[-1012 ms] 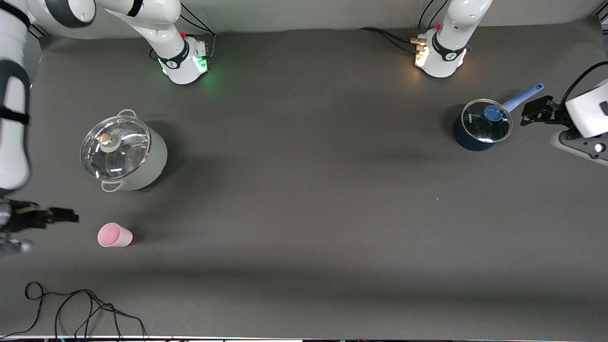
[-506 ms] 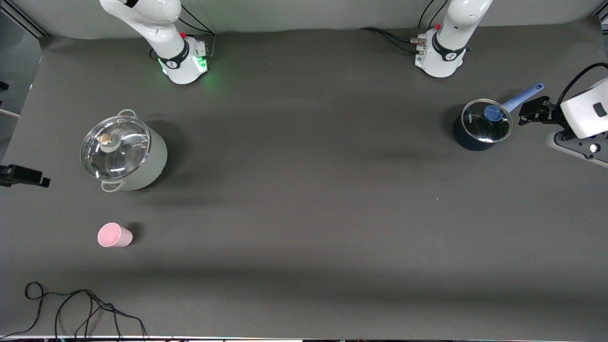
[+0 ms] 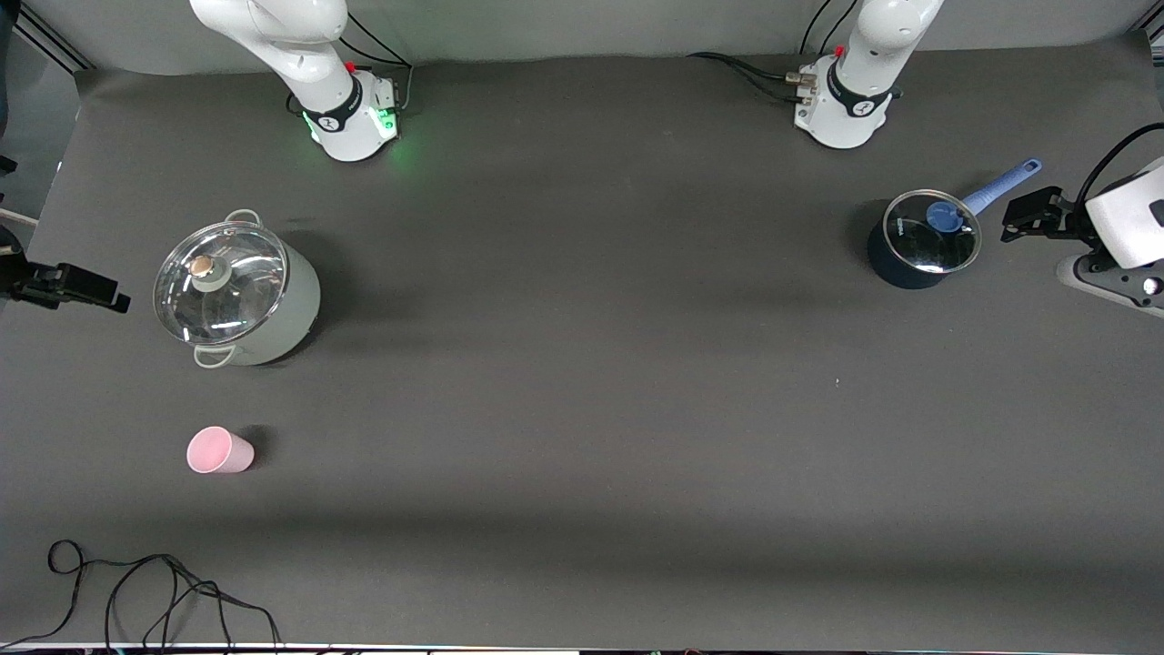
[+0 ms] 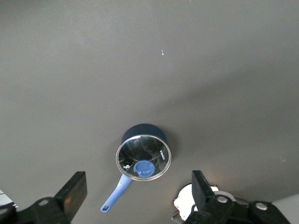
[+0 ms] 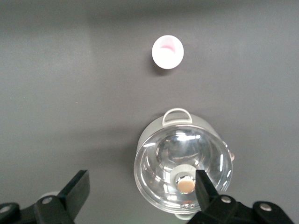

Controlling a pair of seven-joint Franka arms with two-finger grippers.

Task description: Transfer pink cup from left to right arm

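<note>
The pink cup (image 3: 219,451) stands upright on the surface (image 3: 582,409) in the lower left of the front view, nothing touching it, its open mouth up. In the right wrist view the pink cup (image 5: 167,52) shows near the top centre of the frame, apart from the pale pot.

That pale lidded pot (image 3: 238,293) with a glass lid and a round knob sits above the cup in the front view, farther from the front camera and toward the right arm's end of the surface. The right gripper (image 3: 80,287) hangs at the frame's left edge, just beside the pot, up in the air over the surface's edge. In its own wrist view the right gripper (image 5: 140,196) has its fingers spread wide and empty, the pot's lid (image 5: 183,172) showing between them.

The left gripper (image 3: 1032,216) is at the right edge of the front view, up over the surface beside the dark saucepan (image 3: 920,241), near the tip of its blue handle (image 3: 1000,185). In the left wrist view the left gripper (image 4: 138,196) is likewise spread wide, holding nothing, with the saucepan (image 4: 142,156) low in the frame between its fingers.

The surface is a dark grey mat. A loose black cable (image 3: 155,591) lies coiled at the lower left corner of the front view, and both arm bases stand along the top edge.
</note>
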